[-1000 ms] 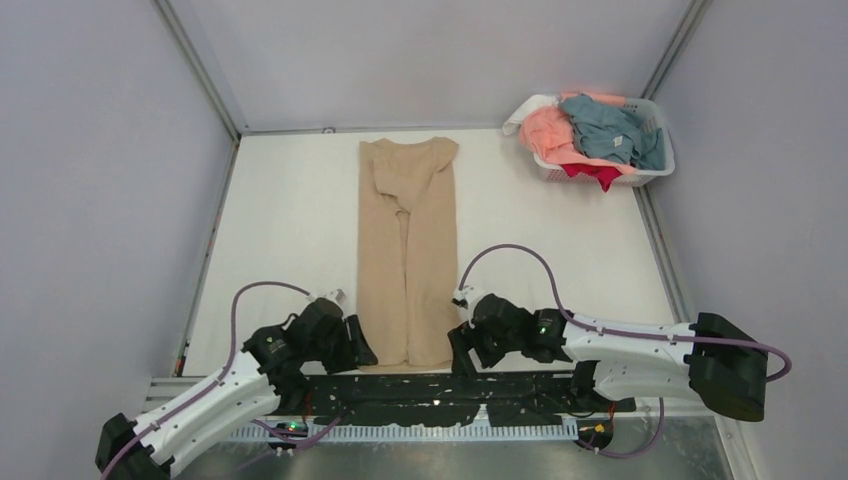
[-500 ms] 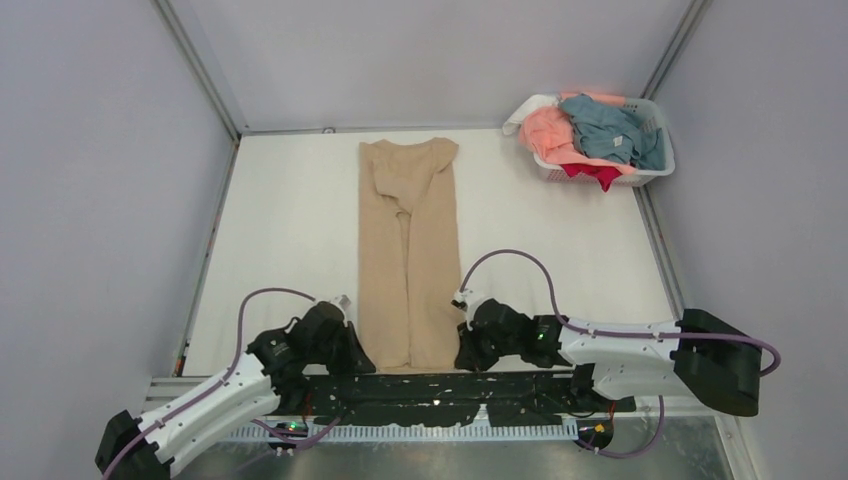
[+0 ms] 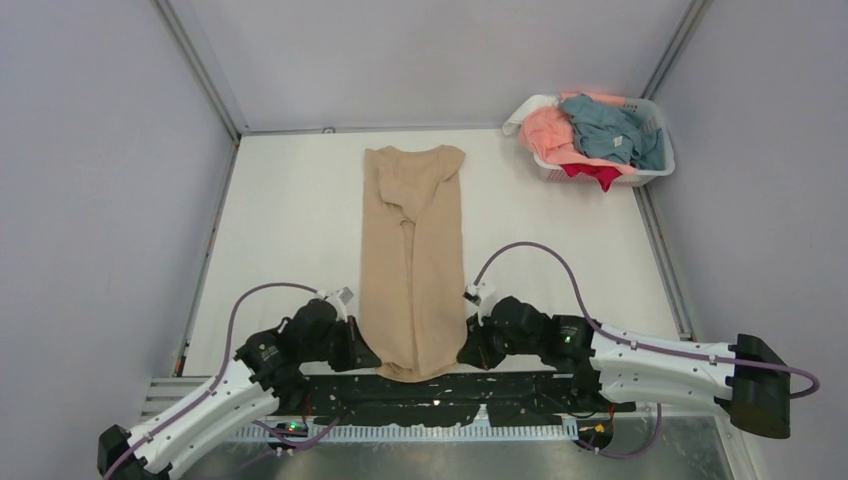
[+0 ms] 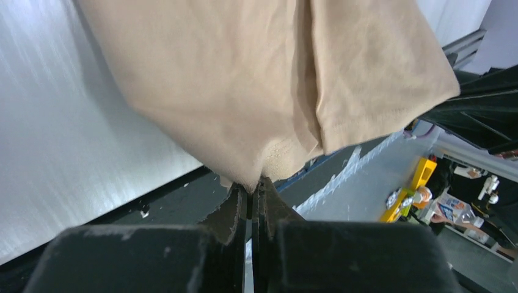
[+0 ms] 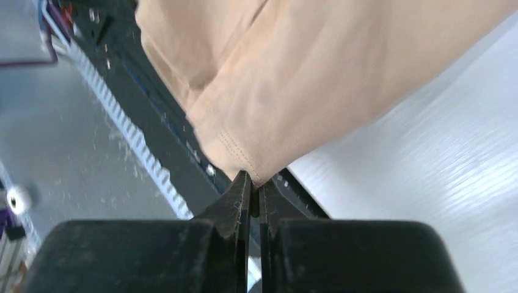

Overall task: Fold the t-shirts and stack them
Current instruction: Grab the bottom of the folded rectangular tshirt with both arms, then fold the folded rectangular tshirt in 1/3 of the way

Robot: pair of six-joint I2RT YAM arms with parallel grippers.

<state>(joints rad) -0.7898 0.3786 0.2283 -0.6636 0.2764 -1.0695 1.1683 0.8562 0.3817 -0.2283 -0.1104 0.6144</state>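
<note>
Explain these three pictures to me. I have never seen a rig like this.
Two robot arms are bolted at the near edge of a white table. The wide picture comes from a fixed camera above and behind them, with the left arm on the left and the right arm on the right. Each close-up comes from a camera on one wrist, looking along that arm's black jaws. A tan t-shirt lies down the middle, sides folded in. Each arm's jaws are shut on one near corner of it. At the far right, a white basket holds a pink shirt, a grey-blue shirt and a red shirt.
</note>
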